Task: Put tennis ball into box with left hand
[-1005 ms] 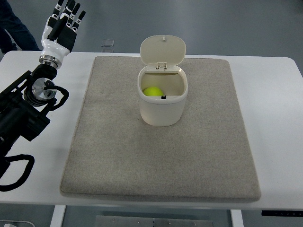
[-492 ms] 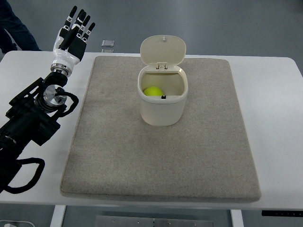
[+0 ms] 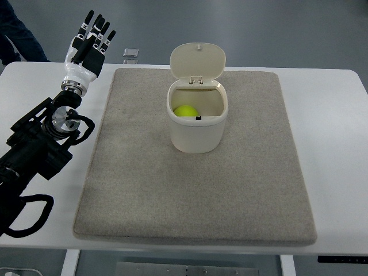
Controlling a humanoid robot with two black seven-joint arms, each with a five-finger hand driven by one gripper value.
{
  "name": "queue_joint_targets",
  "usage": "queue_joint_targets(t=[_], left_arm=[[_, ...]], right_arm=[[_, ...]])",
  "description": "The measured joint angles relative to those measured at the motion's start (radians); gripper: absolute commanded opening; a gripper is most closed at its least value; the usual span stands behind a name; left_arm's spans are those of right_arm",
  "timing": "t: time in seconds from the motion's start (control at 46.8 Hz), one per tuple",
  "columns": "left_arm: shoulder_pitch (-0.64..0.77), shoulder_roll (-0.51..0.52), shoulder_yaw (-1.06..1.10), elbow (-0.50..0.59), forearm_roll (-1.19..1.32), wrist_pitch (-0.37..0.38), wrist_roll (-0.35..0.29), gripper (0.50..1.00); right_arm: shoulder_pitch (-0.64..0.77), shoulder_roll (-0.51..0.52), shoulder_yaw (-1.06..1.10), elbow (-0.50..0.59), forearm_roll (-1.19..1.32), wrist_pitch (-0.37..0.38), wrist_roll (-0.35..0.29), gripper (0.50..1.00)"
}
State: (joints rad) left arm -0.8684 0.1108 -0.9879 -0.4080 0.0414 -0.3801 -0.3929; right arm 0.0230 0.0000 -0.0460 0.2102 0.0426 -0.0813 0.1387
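Observation:
A yellow-green tennis ball (image 3: 186, 111) lies inside the cream box (image 3: 197, 129), which stands on the grey mat with its hinged lid (image 3: 198, 61) flipped up at the back. My left hand (image 3: 89, 43) is at the far left of the table, well away from the box, with its fingers spread straight and holding nothing. The black forearm (image 3: 40, 144) runs down to the left edge. No right arm shows.
The grey mat (image 3: 195, 190) covers most of the white table (image 3: 333, 144). A small clear object (image 3: 131, 53) sits at the table's far edge behind the mat. A person's dark clothing (image 3: 17, 34) shows at the top left corner.
My left arm swung right and slightly nearer from the table's far left corner, then settled; the hand stayed spread. The ball and box did not move.

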Motion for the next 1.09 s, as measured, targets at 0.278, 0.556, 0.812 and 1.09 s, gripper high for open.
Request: queue_joint_targets(t=[0.278, 0.556, 0.812, 1.09], left_arm=[[0.001, -0.002, 0.0, -0.003, 0.0, 0.001, 0.0, 0.93], [0.003, -0.001, -0.001, -0.002, 0.0, 0.001, 0.0, 0.93], [0.003, -0.001, 0.0, -0.002, 0.0, 0.001, 0.001, 0.932], [0.003, -0.001, -0.001, -0.003, 0.0, 0.0, 0.001, 0.932]], right_arm=[[0.0, 0.0, 0.0, 0.0, 0.0, 0.0, 0.0, 0.938], [0.0, 0.0, 0.0, 0.0, 0.0, 0.0, 0.0, 0.938], [0.0, 0.0, 0.0, 0.0, 0.0, 0.0, 0.0, 0.938], [0.0, 0.0, -0.002, 0.002, 0.0, 0.005, 0.0, 0.938]])
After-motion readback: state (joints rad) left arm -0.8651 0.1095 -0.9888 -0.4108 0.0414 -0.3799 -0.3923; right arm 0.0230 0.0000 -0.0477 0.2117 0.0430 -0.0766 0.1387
